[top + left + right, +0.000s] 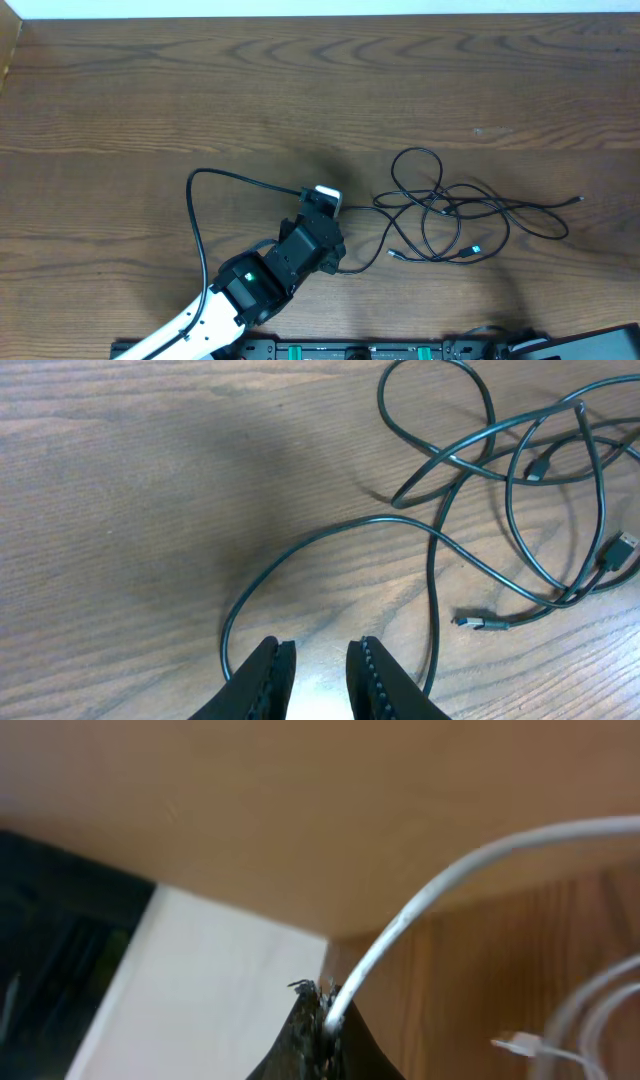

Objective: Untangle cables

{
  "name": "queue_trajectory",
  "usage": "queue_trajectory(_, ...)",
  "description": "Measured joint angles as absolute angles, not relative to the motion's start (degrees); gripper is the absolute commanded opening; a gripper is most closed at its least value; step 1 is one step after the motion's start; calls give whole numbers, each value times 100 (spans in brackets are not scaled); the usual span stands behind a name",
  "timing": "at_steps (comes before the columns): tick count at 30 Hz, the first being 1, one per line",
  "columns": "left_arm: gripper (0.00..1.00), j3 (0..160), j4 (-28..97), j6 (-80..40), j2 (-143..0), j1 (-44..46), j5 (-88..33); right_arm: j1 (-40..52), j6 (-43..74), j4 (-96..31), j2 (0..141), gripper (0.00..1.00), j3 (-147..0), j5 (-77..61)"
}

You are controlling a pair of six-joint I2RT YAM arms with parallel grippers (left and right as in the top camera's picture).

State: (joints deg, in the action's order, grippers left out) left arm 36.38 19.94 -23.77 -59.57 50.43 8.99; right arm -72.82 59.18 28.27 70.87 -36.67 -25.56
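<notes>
Several thin black cables (445,215) lie looped together right of the table's middle, with small plugs (396,255) at their ends. One black cable (195,215) runs from my left gripper (322,200) out to the left and back toward the front edge. In the left wrist view one of the looped cables arcs ahead of the left gripper (320,655) and passes outside both fingers. The jaws stand a little apart with only bright table showing between them. My right gripper (325,1005) is shut on a white cable (420,910) that rises to the right.
The wooden table (150,90) ends at a pale far edge (320,10). The right wrist view shows the table's side (300,810), a pale floor (200,990) and a white plug (522,1044). Part of the right arm (600,342) shows at the front right.
</notes>
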Motion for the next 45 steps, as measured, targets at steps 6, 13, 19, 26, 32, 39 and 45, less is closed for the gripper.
queue_trajectory(6,24,3638,1994,-2377,-5957,5046,899,-7282,5970,2965,7216,1,-3667,-1935)
queue_trajectory(13,24,3638,1997,-2377,-5957,5043,899,-7284,5902,3371,8300,1,-3669,-1658)
queue_trajectory(19,24,3638,1997,-2377,-5957,5043,899,-7255,5870,3463,9220,29,-3712,-1688)
queue_trajectory(26,24,3638,1997,-2375,-5957,5046,899,-7135,5881,3389,9684,99,-3747,-1723)
queue_trajectory(32,24,3638,1994,-2377,-5957,5046,897,-7133,5948,3347,9692,99,-3756,-2012)
queue_trajectory(39,24,3638,1997,-2377,-5957,5043,899,-7133,5957,2958,9692,99,-3780,-2591)
queue_trajectory(45,24,3638,1997,-2377,-5957,5046,897,-7133,5972,1920,9692,99,-3809,-2794)
